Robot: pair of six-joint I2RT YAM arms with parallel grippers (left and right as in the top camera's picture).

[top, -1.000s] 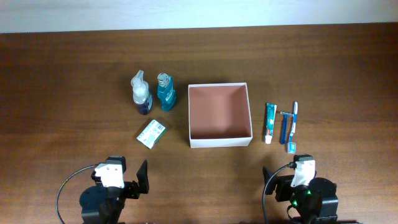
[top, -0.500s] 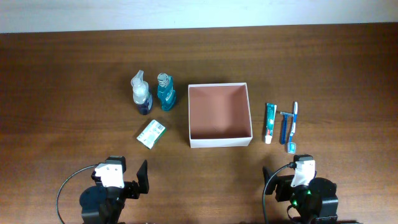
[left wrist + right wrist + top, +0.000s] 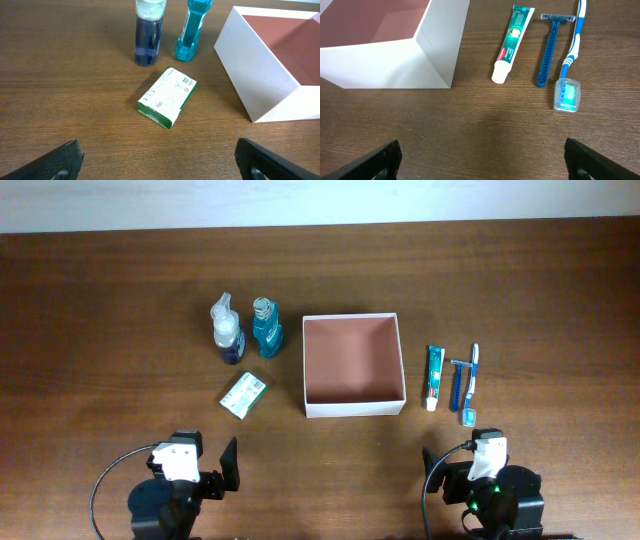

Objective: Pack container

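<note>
The container (image 3: 353, 407), a square white-walled box with a reddish-brown inside, sits mid-table and holds nothing; it also shows in the left wrist view (image 3: 260, 75) and the right wrist view (image 3: 435, 55). Left of it stand a clear spray bottle (image 3: 227, 330) and a teal bottle (image 3: 266, 327), with a green-white soap box (image 3: 243, 394) in front. Right of it lie a toothpaste tube (image 3: 434, 377), a blue razor (image 3: 457, 385) and a toothbrush (image 3: 470, 384). My left gripper (image 3: 160, 160) is open and empty at the near edge. My right gripper (image 3: 482, 160) is open and empty too.
The brown wooden table (image 3: 120, 310) stretches wide around the items. Both arm bases sit at the near edge, the left one (image 3: 175, 480) and the right one (image 3: 485, 485). A pale wall strip runs along the far edge.
</note>
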